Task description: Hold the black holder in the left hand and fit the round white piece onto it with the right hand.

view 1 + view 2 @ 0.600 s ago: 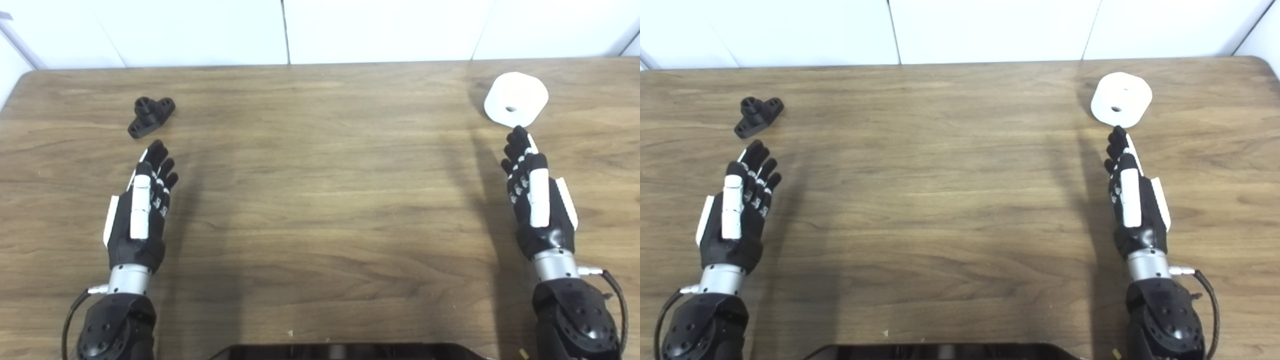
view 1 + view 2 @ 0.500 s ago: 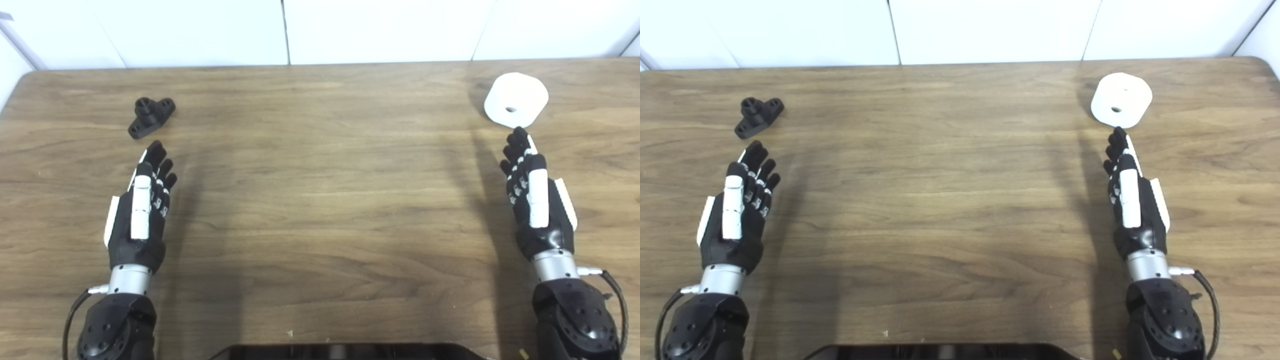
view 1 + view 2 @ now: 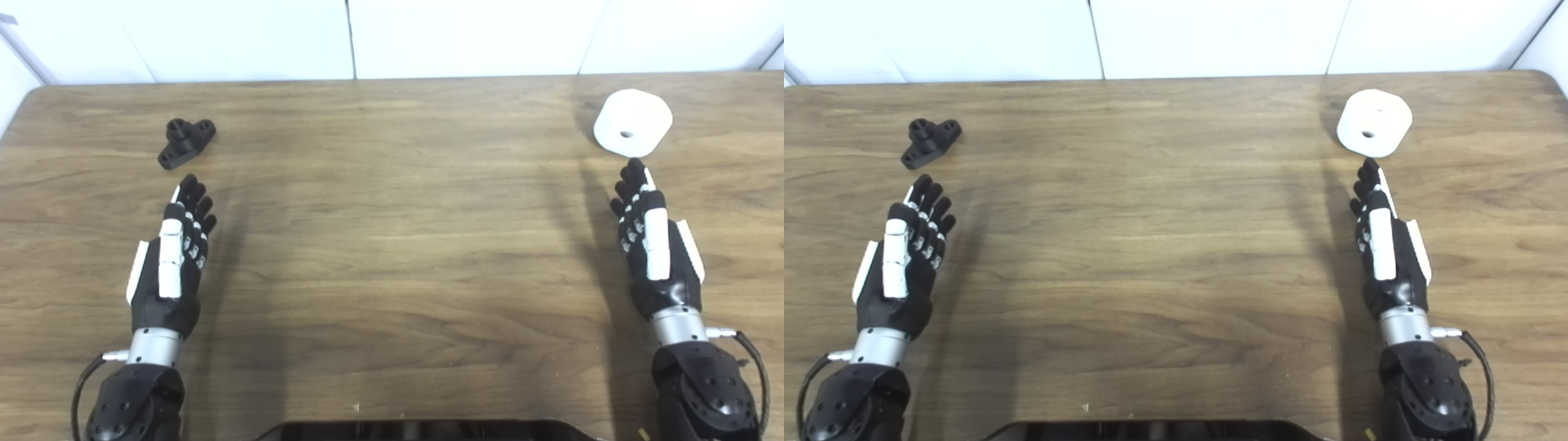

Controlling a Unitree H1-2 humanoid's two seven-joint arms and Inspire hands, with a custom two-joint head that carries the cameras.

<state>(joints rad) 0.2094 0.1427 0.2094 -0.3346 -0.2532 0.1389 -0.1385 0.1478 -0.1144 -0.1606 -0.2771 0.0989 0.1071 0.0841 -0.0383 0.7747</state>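
Note:
The black holder [image 3: 185, 141] lies on the wooden table [image 3: 392, 245] at the far left, its short post pointing up. The round white piece [image 3: 633, 122], with a small hole in its middle, lies at the far right. My left hand [image 3: 173, 257] is open and empty, fingers stretched out, just short of the holder and a little nearer to me. My right hand [image 3: 653, 245] is open and empty, its fingertips [image 3: 634, 168] just short of the white piece's near edge.
A white wall [image 3: 392, 37] stands behind the table's far edge. A dark rim [image 3: 422, 431] shows at the bottom middle of the picture. The table's left corner is rounded.
Both hands have drawn back slightly toward me, away from the holder and the white piece. Both objects lie where they were.

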